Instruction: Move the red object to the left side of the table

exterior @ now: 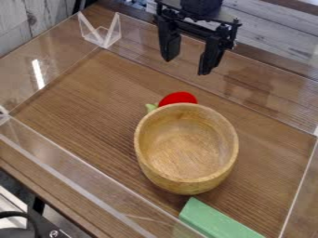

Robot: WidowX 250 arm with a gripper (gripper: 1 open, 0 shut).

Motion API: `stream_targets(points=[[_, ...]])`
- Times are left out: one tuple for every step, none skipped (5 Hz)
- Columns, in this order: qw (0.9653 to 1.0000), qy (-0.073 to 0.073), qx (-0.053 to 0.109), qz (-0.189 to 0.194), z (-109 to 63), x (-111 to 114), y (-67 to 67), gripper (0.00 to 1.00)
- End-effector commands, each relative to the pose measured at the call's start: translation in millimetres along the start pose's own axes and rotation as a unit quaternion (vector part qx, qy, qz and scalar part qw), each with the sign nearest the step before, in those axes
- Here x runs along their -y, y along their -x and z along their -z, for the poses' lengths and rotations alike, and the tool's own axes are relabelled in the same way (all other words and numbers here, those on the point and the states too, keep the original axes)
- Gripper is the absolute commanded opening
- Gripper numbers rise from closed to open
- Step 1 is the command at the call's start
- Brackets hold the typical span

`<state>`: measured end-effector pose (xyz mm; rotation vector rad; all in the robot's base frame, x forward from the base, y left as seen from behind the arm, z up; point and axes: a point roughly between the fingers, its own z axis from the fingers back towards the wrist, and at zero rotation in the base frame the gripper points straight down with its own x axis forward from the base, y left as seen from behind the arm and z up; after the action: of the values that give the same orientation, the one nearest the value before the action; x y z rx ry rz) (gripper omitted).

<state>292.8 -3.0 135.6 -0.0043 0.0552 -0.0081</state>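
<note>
The red object (178, 98) is a small bright-red rounded toy with a light-green leafy end on its left. It lies on the dark wood-grain table (87, 102), pressed against the far rim of a wooden bowl that hides its lower part. My gripper (188, 50) hangs above and a little behind it, pointing down. Its two black fingers stand wide apart and nothing is between them. It is clear of the toy.
A large round wooden bowl (187, 147) sits at the table's middle. A flat green block (224, 223) lies at the near edge, right of centre. Low clear acrylic walls (74, 172) border the tabletop, with a clear bracket (99, 31) at the far left corner.
</note>
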Motion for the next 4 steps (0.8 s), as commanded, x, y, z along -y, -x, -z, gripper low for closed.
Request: stream_targets(points=[[0.9977, -0.003, -0.009, 0.067, 11.2, -4, -0.8, 1.00], [0.9863, -0.013, -0.011, 0.164, 27.4, -10, -1.2, 1.00], [0.9722, -0.019, -0.008, 0.233, 38.4, -17, -4.2, 1.00], [0.9595, -0.026, 0.001, 0.280, 47.5, -24, -7.5, 1.00]])
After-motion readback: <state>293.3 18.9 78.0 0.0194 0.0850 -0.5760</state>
